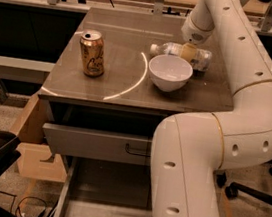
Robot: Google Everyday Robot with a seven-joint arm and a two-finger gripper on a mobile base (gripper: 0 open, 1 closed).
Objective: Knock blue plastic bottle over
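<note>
The white robot arm [239, 94] is seen reaching from the foreground across the brown bench [116, 32], above a drawer [96, 143] that is pulled open. A white bowl [170, 73] is set near the bench's middle, with a gold can [92, 54] standing upright well to its left. Just behind the bowl, the blue plastic bottle [168, 48] is shown lying on its side, its cap pointed left toward the can's side of the bench. The end effector [188, 51] is held at the bottle's middle, against or just over it; whether it is spread or pressed together cannot be told. With the bottle down, the knock-over is judged done, and only the arm's retreat appears to be left.
</note>
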